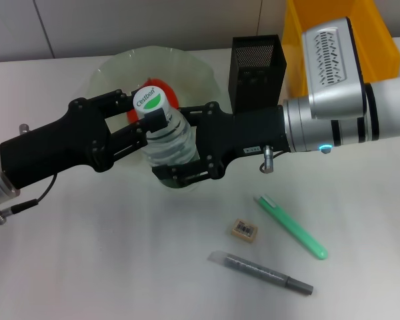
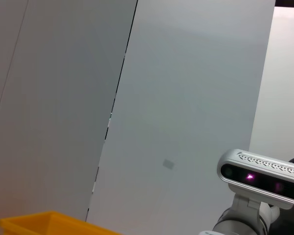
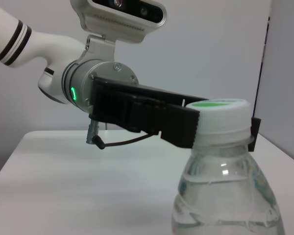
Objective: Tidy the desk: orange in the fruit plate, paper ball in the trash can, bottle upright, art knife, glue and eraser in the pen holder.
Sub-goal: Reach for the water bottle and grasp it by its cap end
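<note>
Bottle [image 1: 165,137] stands upright between the two arms, just in front of the fruit plate [image 1: 113,67], where the orange [image 1: 167,93] already sits behind the cap. Left gripper [image 1: 153,123] pinches the bottle by the white cap, its fingers [image 3: 181,125] closed on it. Right gripper [image 1: 180,157] reaches in lower down around the body, and its fingers seem to be closed on it too, though the bottle hides the contact.

To finish well, I would check that the base is flat on the worktop [image 1: 120,267], then release one gripper at a time, spreading the fingers slowly and drawing straight back so nothing nudges the top-heavy bottle. Eraser [image 1: 244,229], green glue [image 1: 292,227] and grey art knife [image 1: 261,269] lie near, with the pen holder [image 1: 257,67] behind.
</note>
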You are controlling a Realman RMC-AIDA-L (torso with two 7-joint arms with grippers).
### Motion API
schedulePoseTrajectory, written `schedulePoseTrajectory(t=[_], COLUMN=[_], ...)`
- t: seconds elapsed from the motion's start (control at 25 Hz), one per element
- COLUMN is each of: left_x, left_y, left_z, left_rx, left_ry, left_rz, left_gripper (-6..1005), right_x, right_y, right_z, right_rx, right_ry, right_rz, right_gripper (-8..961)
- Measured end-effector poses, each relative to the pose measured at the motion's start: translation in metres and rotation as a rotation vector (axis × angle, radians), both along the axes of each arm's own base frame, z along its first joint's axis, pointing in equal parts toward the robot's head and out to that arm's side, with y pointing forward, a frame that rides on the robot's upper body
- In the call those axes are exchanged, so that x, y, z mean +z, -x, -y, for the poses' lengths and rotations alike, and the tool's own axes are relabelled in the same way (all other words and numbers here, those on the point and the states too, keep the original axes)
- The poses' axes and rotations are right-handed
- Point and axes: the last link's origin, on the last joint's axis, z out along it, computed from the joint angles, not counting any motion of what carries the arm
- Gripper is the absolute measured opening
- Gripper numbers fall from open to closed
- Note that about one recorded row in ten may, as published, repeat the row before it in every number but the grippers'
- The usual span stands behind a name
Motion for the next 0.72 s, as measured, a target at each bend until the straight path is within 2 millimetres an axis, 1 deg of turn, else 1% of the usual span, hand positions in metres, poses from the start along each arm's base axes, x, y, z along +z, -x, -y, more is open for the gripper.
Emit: schedulePoseTrajectory(t=[0.16, 0.6, 0.72], left_x=[0.0002, -0.0001, 0.0013], left_y=[0.0016, 0.0005, -0.0003], left_z=[0.0001, -0.0003, -0.0012], left_rx=[0.017, 0.009, 0.01], left_ry=[0.005, 0.0, -0.011], left_rz=[0.005, 0.004, 0.014], left_gripper=[475, 740, 783], right_x=[0.0, -0.0012, -0.0013], right_y=[0.0003, 0.003, 0.004], right_z=[-0.0005, 0.0001, 0.0001], right_rx=[-0.002, 0.004, 0.007], right_ry=[-0.003, 0.002, 0.002], right_rz=[-0.001, -0.008, -0.012], right_gripper=[767, 767, 767])
